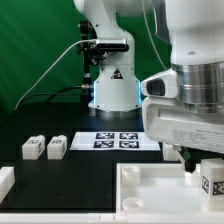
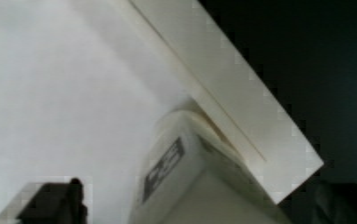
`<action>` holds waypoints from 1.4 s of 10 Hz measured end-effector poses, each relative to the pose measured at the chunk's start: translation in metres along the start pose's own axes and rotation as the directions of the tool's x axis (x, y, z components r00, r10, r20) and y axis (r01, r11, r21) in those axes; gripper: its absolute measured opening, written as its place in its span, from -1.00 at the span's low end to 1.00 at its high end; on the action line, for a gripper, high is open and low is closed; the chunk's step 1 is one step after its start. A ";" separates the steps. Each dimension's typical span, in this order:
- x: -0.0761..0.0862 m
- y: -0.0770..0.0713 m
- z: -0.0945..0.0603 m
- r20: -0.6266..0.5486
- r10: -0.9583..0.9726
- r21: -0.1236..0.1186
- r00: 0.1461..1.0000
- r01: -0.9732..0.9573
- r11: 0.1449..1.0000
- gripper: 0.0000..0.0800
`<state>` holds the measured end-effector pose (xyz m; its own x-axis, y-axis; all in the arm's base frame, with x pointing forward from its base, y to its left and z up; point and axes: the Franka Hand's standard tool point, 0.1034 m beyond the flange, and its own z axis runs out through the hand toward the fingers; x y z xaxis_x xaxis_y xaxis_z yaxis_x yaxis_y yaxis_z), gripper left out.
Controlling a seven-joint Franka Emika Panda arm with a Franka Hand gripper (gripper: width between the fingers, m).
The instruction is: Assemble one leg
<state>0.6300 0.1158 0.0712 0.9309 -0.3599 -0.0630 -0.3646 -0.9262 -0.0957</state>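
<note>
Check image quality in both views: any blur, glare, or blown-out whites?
Exterior view: marker board sharp; the near gripper soft; the white panel nearly blown out. Wrist view: everything blurred, the leg with its tag smeared; white surface featureless.

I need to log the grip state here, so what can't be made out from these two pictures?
- Gripper: exterior view, only one fingertip shows, left of the leg; open or shut unclear.
- Wrist view: leg blurred, tag unreadable; both fingertips show, cut by the picture edge.
- Panel: cut off by the exterior view's bottom edge.
- Two spare legs: tags too small.
</note>
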 end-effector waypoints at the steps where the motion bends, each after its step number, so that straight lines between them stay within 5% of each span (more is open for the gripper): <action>1: 0.000 -0.001 -0.001 -0.006 -0.178 -0.023 0.984 0.178 0.984 0.62; 3: 0.000 0.000 0.000 -0.004 -0.224 -0.031 0.975 0.224 0.974 0.62; 4: 0.000 0.000 0.000 -0.004 -0.223 -0.031 0.975 0.223 0.974 0.34; 5: 0.000 0.000 0.001 -0.005 -0.187 -0.029 0.982 0.186 0.982 0.34; 6: -0.001 0.000 0.001 -0.008 -0.070 -0.028 0.998 0.070 0.997 -0.11; 7: -0.001 -0.001 0.001 -0.010 0.043 -0.027 0.999 -0.044 0.999 -0.27; 9: -0.001 -0.002 0.001 -0.016 0.266 -0.022 0.964 -0.266 0.964 -0.27; 11: 0.003 -0.004 0.001 -0.001 0.665 -0.029 0.747 -0.665 0.746 -0.27; 14: 0.006 -0.003 0.000 0.074 0.929 -0.025 0.363 -0.931 0.365 -0.27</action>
<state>0.6364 0.1166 0.0712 -0.0027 -0.9827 -0.1854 -0.9988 -0.0064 0.0487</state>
